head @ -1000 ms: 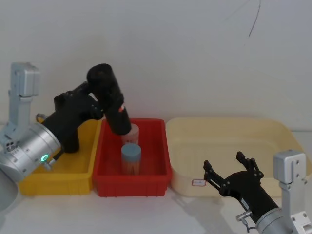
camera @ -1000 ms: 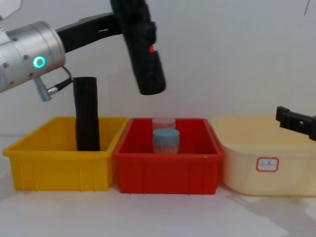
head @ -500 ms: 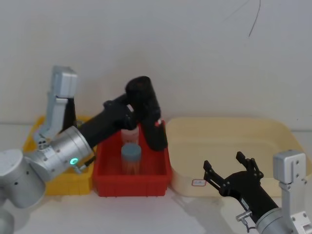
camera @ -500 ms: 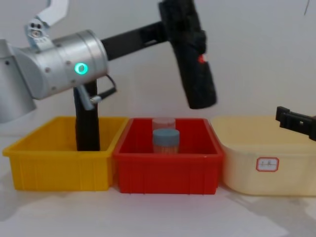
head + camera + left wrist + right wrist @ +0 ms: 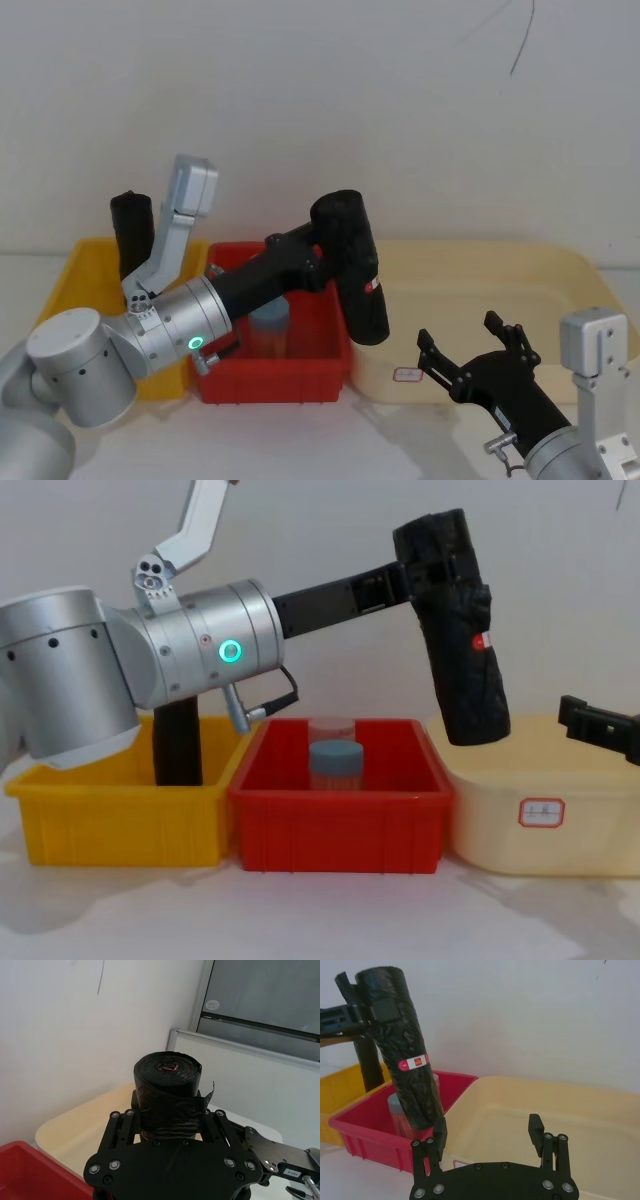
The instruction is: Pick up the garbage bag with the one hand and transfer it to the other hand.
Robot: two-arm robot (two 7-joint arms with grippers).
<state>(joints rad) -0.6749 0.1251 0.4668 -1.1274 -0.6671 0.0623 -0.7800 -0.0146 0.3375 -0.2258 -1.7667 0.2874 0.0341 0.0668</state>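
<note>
Chest view puts the garbage bag (image 5: 460, 630) in the air above the seam between the red bin (image 5: 340, 795) and the cream bin (image 5: 500, 830). Its top is tipped toward 11 o'clock and its lower end toward 5 o'clock. It is a thick black roll of crinkled, slightly glossy plastic with a small red-and-white sticker (image 5: 487, 640) on its side. In the left wrist view its coiled end has a pinkish mark at the centre.

The left gripper (image 5: 425, 580) reaches in from 9 o'clock, its fingers closed on the roll's upper part. In the head view the right gripper (image 5: 460, 335) sits at 4 o'clock from the bag, by the cream bin's front. Its fingers are spread wide and hold nothing.

A blue-lidded jar (image 5: 335, 763) stands in the red bin. A slim black roll (image 5: 178, 742) stands upright in the yellow bin (image 5: 120, 825).
</note>
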